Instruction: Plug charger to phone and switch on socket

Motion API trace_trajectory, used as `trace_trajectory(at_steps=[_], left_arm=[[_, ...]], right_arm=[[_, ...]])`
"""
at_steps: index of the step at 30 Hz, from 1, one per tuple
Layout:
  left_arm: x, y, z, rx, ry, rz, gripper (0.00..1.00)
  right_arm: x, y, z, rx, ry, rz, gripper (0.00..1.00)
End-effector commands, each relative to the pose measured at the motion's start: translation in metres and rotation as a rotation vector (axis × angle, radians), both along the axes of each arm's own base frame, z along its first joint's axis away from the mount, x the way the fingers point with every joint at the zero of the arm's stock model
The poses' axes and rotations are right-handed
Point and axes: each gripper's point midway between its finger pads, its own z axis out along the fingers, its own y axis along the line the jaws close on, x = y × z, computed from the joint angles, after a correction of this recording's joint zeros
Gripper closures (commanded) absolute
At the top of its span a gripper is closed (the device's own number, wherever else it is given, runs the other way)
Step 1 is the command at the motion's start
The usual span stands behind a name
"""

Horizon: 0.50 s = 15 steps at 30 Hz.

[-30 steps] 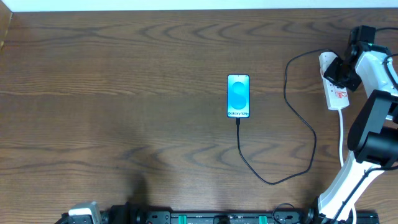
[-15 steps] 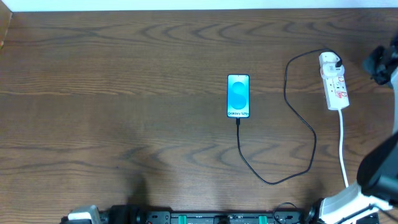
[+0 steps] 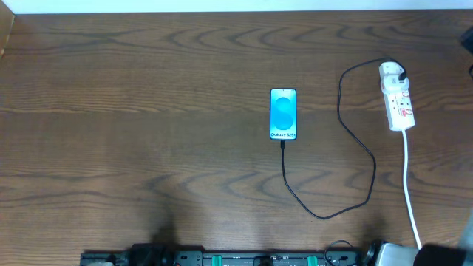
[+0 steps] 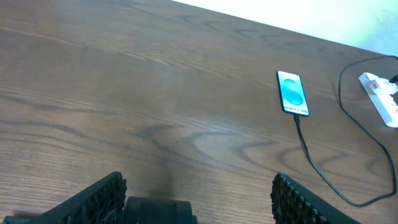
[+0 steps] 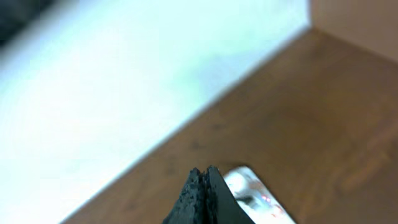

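Dark wood table. Phone lies flat at centre, screen lit. Charger meets the phone's 6 o'clock end, loops out toward 4 o'clock, then climbs to its plug on the socket, which lies at 2 o'clock from the phone. Switch position: cannot tell. Left gripper: fingers wide apart, holding nothing. Right gripper: fingers pressed together, empty.

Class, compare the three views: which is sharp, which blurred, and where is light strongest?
Overhead: sharp, evenly lit, phone glowing cyan. Left wrist: sharp, table grain clear. Right wrist: heavily blurred, washed-out white behind the shut right gripper.
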Motion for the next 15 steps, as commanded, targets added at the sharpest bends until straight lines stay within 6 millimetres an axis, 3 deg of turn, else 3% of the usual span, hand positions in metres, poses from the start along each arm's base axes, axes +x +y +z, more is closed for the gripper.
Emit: trace_trajectory(at_steps=[1, 7, 15], left_arm=[[-0.007, 0.002, -0.002, 0.013, -0.021, 0.002, 0.25], [-0.01, 0.001, -0.005, 0.008, -0.02, 0.0, 0.25], [-0.01, 0.001, -0.005, 0.008, -0.021, 0.0, 0.25]], right_arm=[[-0.018, 0.029, 0.041, 0.013, -0.107, 0.104, 0.99], [-0.041, 0.04, 0.055, 0.015, -0.116, 0.116, 0.99], [-0.052, 0.075, 0.071, 0.037, -0.159, 0.243, 0.98]])
